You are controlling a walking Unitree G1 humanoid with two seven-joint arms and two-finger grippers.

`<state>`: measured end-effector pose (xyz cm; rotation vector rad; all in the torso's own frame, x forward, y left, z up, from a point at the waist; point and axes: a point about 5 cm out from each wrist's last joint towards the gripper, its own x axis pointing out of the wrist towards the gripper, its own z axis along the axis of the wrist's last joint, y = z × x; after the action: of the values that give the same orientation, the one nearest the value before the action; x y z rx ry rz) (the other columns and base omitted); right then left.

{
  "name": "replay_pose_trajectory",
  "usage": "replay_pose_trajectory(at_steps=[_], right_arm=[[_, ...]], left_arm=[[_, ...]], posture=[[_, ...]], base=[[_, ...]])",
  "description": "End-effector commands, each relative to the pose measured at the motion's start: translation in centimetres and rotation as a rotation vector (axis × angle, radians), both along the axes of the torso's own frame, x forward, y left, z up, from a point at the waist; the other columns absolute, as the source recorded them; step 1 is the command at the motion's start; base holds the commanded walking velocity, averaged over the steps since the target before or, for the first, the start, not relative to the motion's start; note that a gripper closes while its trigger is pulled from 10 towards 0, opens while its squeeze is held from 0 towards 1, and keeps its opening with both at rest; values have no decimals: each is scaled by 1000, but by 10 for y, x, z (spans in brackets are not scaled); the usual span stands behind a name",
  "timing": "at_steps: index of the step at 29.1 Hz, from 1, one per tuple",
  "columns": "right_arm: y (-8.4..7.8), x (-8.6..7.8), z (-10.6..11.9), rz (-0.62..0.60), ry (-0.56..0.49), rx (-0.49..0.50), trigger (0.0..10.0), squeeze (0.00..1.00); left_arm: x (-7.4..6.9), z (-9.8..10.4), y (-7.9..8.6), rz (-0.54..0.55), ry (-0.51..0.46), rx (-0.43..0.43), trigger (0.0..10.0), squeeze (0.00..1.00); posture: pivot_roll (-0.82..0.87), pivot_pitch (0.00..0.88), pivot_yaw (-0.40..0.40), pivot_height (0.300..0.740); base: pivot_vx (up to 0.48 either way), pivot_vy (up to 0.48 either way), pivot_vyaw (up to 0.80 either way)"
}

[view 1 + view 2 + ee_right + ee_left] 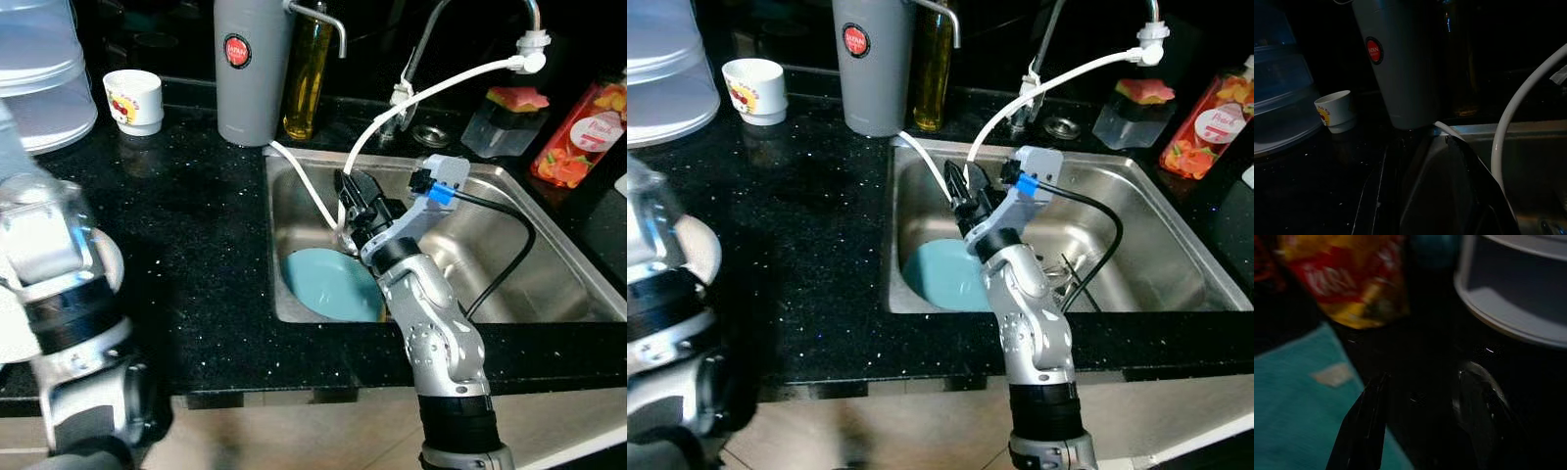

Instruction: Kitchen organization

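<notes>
One blue plate (pixel 331 284) lies tilted in the steel sink (pixel 549 284), just below the right gripper (pixel 350 201), whose black fingers stand apart and empty. I judge the two white hoses (pixel 431 90) beside those fingers could snag, dragging the tap. Behind the gripper stand one grey canister (pixel 251 73), one oil bottle (pixel 307 73) and one cup (pixel 133 101); the left gripper (pixel 1415 431), I cannot tell

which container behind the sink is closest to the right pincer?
The grey cylinder with the red round label, at the sink's back left corner. The right pincer is just in front of it; the oil bottle stands behind, the orange bottle far right.
</notes>
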<state>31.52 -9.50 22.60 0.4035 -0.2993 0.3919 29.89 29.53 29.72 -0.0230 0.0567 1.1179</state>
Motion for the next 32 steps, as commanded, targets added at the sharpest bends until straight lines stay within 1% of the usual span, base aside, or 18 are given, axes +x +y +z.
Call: replay_pose_trajectory(at_steps=[1,4,5,8,12,14,16,19,20,22,23,25,26,28,29,30,31,32], right_arm=[[-1,1,-4,-6,6,-5,10000,0],[-2,1,-4,-8,8,-5,10000,0],[-2,1,-4,-8,8,-5,10000,0],[-1,1,-4,-8,9,-4,10000,0],[-1,0,-5,-7,9,-4,10000,0],[-2,0,-5,-6,10,-5,10000,0],[-2,0,-5,-6,10,-6,10000,0],[-2,1,-4,-5,9,-7,10000,0],[-1,1,-4,-5,9,-7,10000,0],[-2,1,-4,-6,8,-8,10000,0],[-2,1,-4,-6,8,-8,10000,0],[-2,1,-4,-7,8,-9,10000,0],[-2,1,-4,-9,9,-9,10000,0],[-2,1,-4,-9,8,-10,10000,0],[-2,1,-4,-9,8,-10,10000,0],[-2,1,-4,-10,7,-10,10000,0],[-2,1,-4,-10,7,-10,10000,0],[-2,1,-3,-10,6,-11,10000,0]], left_arm=[[-1,-5,7,55,40,-37,10000,0],[-8,-10,11,143,93,-41,10000,0],[-8,-10,11,143,93,-41,10000,0],[-16,-16,17,278,192,-61,10000,0],[-18,-20,19,309,203,-100,10000,0],[-9,-33,7,200,202,-234,10000,0],[-6,-36,3,167,202,-252,10000,0],[12,-46,-26,-29,221,-343,10000,0],[14,-48,-30,-58,226,-352,10000,0],[21,-55,-49,-145,247,-420,10000,0],[21,-55,-49,-145,247,-420,10000,0],[29,-62,-70,-275,269,-508,10000,0],[36,-64,-84,-379,281,-552,10000,0],[43,-65,-96,-486,290,-587,10000,0],[43,-65,-96,-486,290,-587,10000,0],[48,-64,-103,-555,284,-594,10000,0],[48,-64,-103,-555,284,-594,10000,0],[52,-62,-109,-614,274,-618,10000,0]], posture=[[366,33,-97,740],[364,34,-95,740],[364,34,-95,740],[365,35,-95,740],[363,37,-95,740],[363,39,-98,740],[363,39,-98,740],[359,39,-100,740],[359,39,-100,740],[352,38,-100,740],[352,38,-100,740],[348,36,-102,740],[346,35,-101,740],[346,35,-101,740],[346,35,-101,740],[344,33,-101,740],[344,33,-101,740],[342,32,-102,740]], base=[[0,0,0],[0,0,0],[0,0,0],[0,0,0],[0,0,0],[0,0,0],[0,0,0],[0,0,0],[0,0,0],[0,0,0],[0,0,0],[0,0,0],[0,0,0],[0,0,0],[0,0,0],[0,0,0],[0,0,0],[0,0,0]])
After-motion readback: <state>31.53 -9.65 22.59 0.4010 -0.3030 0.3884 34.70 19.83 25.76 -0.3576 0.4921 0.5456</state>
